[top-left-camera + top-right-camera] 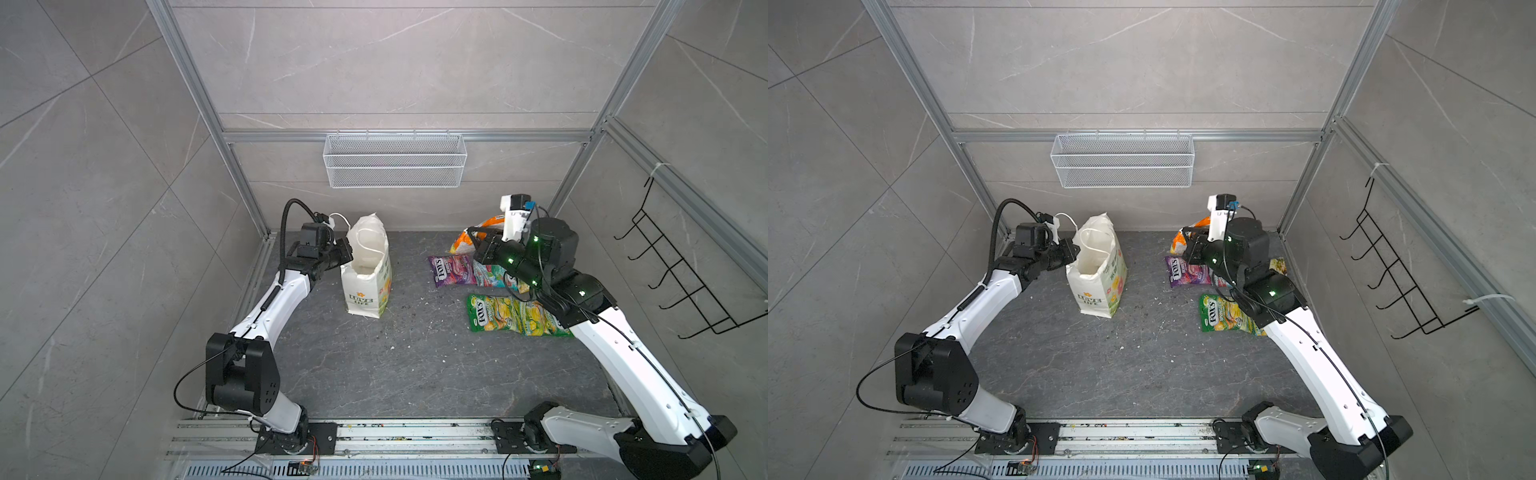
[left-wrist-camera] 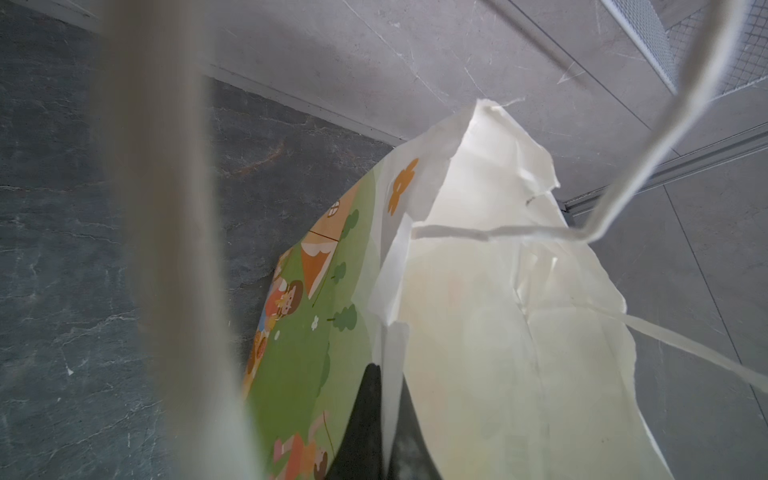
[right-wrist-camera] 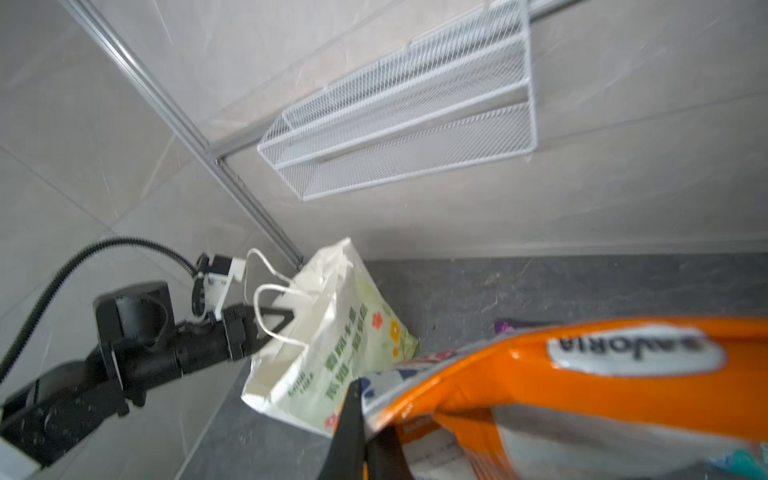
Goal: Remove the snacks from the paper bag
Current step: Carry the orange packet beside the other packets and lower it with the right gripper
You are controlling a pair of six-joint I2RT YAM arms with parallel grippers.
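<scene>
Left pincer (image 2: pixel 386 382): one bag (image 2: pixel 478 332); right pincer (image 3: pixel 365 415): one snack (image 3: pixel 582 399).

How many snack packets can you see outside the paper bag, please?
5: orange packet held by the right pincer; purple packet and teal packet side by side; green packet and yellow-green packet nearer the front. The right arm may hide others.

"LOVE LIFE" — paper bag (image 1: pixel 368 286); "FOX'S" — green packet (image 1: pixel 511 316), purple packet (image 1: pixel 451 270).
</scene>
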